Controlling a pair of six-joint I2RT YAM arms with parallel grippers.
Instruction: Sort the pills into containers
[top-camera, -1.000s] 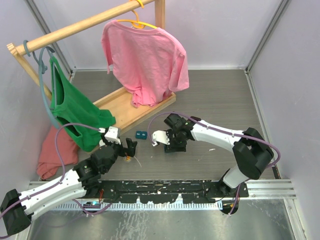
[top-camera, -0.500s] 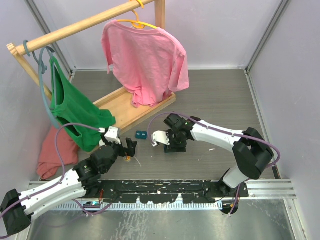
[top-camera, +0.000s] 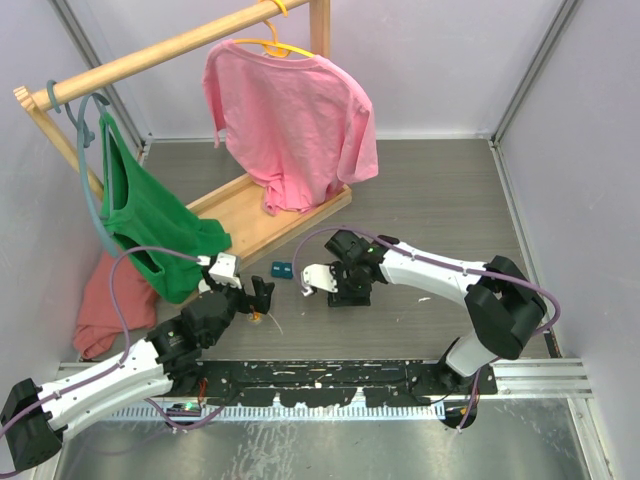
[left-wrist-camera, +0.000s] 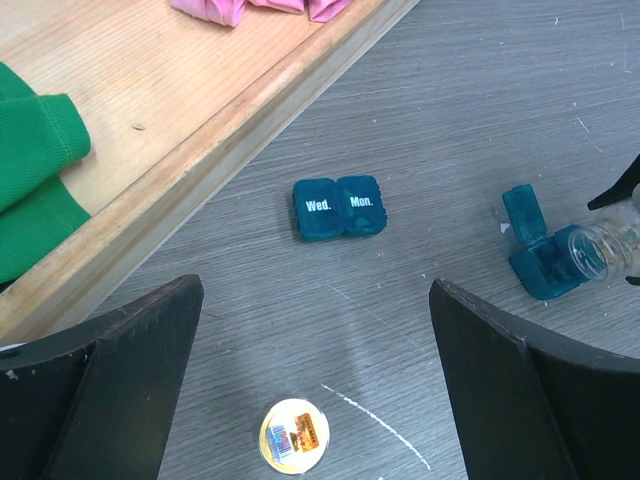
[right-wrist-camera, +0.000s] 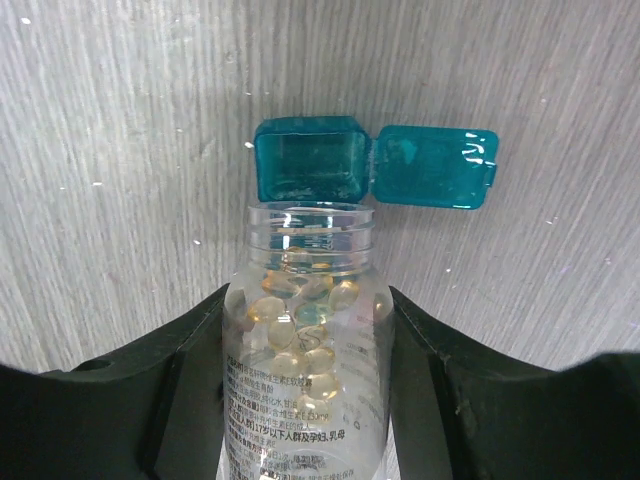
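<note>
Above the open container, pills may be spilt if the bottle, clamped in the right gripper, is tipped too fast, w/ left gripper apart & empty.

Pink tee & green top on wooden rack, far-left; salmon cloth beneath.
</note>
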